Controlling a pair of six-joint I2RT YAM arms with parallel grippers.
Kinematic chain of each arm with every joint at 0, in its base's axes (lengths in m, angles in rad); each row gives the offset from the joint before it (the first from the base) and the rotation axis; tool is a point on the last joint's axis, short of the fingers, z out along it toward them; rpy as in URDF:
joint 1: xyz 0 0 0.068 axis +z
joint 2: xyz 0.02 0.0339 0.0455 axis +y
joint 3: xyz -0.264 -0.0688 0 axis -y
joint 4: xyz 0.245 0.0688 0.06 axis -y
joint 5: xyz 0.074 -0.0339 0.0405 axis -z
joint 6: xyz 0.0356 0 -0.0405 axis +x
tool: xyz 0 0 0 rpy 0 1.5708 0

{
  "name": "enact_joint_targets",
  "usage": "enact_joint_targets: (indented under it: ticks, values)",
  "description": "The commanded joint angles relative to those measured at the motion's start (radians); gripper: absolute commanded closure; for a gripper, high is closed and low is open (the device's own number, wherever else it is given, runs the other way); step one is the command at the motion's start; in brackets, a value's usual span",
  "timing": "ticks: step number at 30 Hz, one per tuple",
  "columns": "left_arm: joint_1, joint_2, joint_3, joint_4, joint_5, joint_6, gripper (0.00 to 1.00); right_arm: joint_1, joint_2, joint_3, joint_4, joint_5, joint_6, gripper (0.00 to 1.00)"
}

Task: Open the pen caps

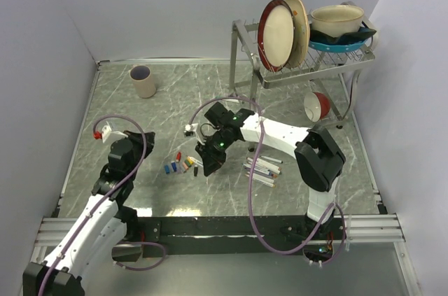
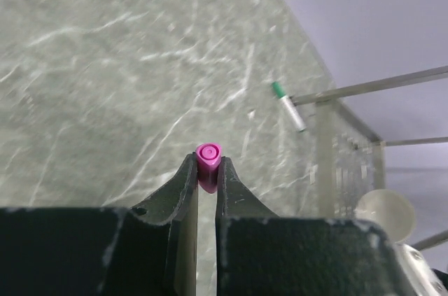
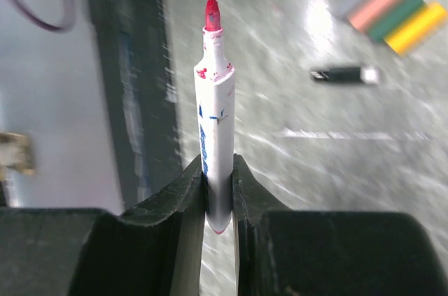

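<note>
My left gripper is shut on a small magenta pen cap, held at the fingertips above the table. It is at the left in the top view. My right gripper is shut on a white pen barrel with a bare pink-red tip, and is near the table's middle. Several loose coloured caps lie in a row just left of it and also show in the right wrist view. A black cap lies beside them. A green-capped pen lies further off.
A pile of white pens lies right of the right gripper. A beige cup stands at the back left. A metal dish rack with plates and a bowl stands at the back right, with a red bowl under it.
</note>
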Motion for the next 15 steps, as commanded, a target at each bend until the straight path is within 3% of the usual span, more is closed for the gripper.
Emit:
enact_joint_targets:
  ticks: [1,15]
  values:
    - [0.006,0.062,0.012,-0.114,0.034,-0.036,0.99,0.038,-0.008,0.04,-0.079,0.197,-0.099,1.0]
    - [0.013,0.435,0.042,-0.075,0.133,-0.034,0.96,0.113,-0.103,-0.104,-0.107,0.533,-0.191,1.0]
